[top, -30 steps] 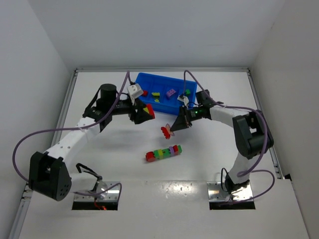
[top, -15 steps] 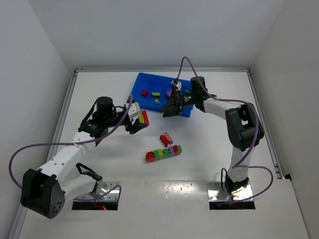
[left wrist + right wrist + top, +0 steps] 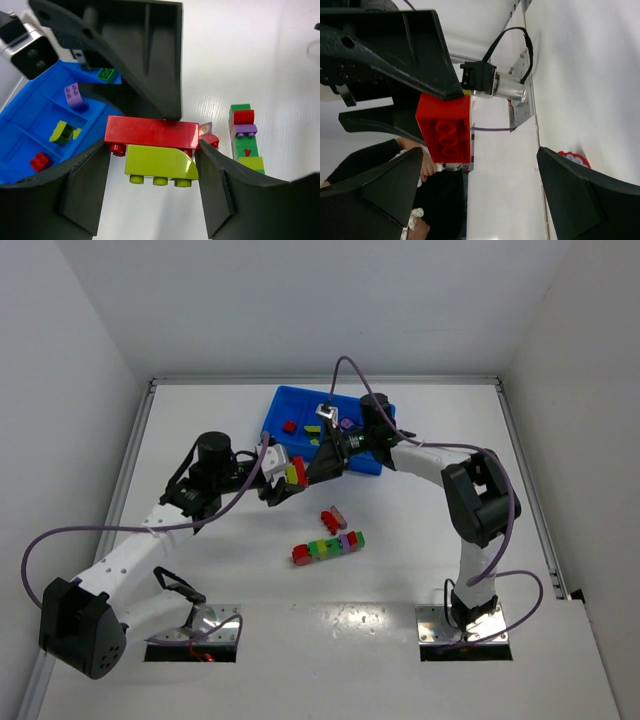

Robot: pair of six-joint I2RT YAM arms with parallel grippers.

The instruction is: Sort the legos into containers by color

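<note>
My left gripper (image 3: 285,482) (image 3: 152,167) is shut on a red brick (image 3: 150,132) joined to a lime brick (image 3: 160,165), held above the table just in front of the blue container tray (image 3: 368,462) (image 3: 27,107). My right gripper (image 3: 318,468) (image 3: 480,185) stands open, that held red brick (image 3: 447,132) between its fingers. The tray holds red (image 3: 40,161), lime (image 3: 62,132), purple (image 3: 75,95) and green (image 3: 106,75) legos in separate compartments. A small red-and-pink piece (image 3: 333,517) and a multicoloured strip (image 3: 328,547) (image 3: 245,137) lie on the table.
The white table has a raised rim on the left (image 3: 135,455) and right (image 3: 525,470). Purple cables loop off both arms. One finger of the right gripper (image 3: 140,55) fills the top of the left wrist view.
My right gripper opened and left the small red-and-pink piece on the table, then swung left past the tray to the left gripper. My left arm stayed by the tray, still gripping its bricks.
</note>
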